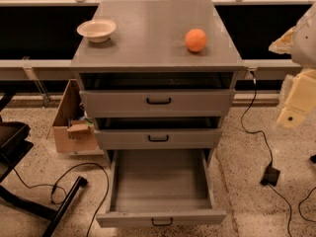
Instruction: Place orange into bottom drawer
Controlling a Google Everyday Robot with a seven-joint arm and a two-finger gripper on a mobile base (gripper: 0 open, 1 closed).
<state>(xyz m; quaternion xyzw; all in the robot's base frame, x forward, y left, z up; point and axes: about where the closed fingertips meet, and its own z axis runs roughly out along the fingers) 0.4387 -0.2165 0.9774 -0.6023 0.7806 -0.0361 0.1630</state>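
Observation:
The orange [196,40] sits on the grey cabinet top [153,33], toward its right side. The bottom drawer [160,181] is pulled wide open and its tray looks empty; its black handle is at the front edge. The two shallower drawers above it are slightly open. My gripper [296,102] shows as cream-coloured arm parts at the right edge of the camera view, to the right of the cabinet, higher than the orange and apart from it.
A cream bowl [97,30] stands on the cabinet top at the left. A cardboard box [71,125] sits on the floor left of the cabinet. Black cables [261,137] and a black frame [29,201] lie on the floor.

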